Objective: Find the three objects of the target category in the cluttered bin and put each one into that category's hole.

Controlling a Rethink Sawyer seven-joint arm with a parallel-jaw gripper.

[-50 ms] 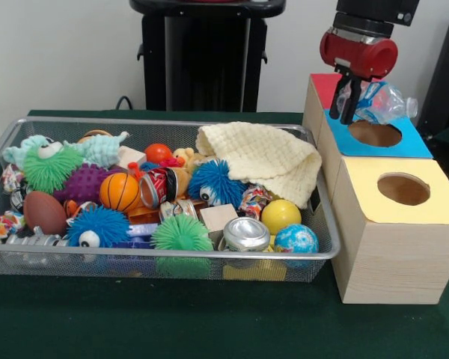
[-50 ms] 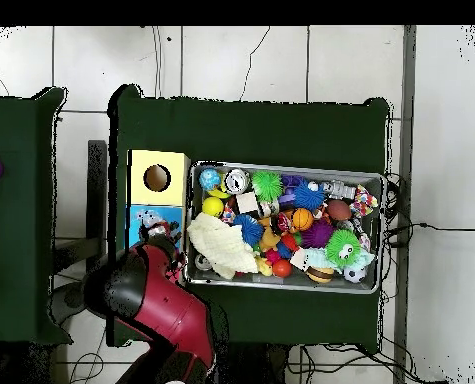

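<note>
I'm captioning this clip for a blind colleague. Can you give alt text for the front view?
A red tool holds a crumpled clear plastic bottle over the hole in a blue-topped box, beside a yellow-topped box with its own hole. To their left, a wire bin is packed with balls, fuzzy toys, cans and a cream cloth.

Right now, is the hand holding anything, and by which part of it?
Yes. The hand holds a crumpled clear plastic bottle by its left end, above the hole in the blue box.

Red arm reaching down, claw partly closed, holding load.
</note>
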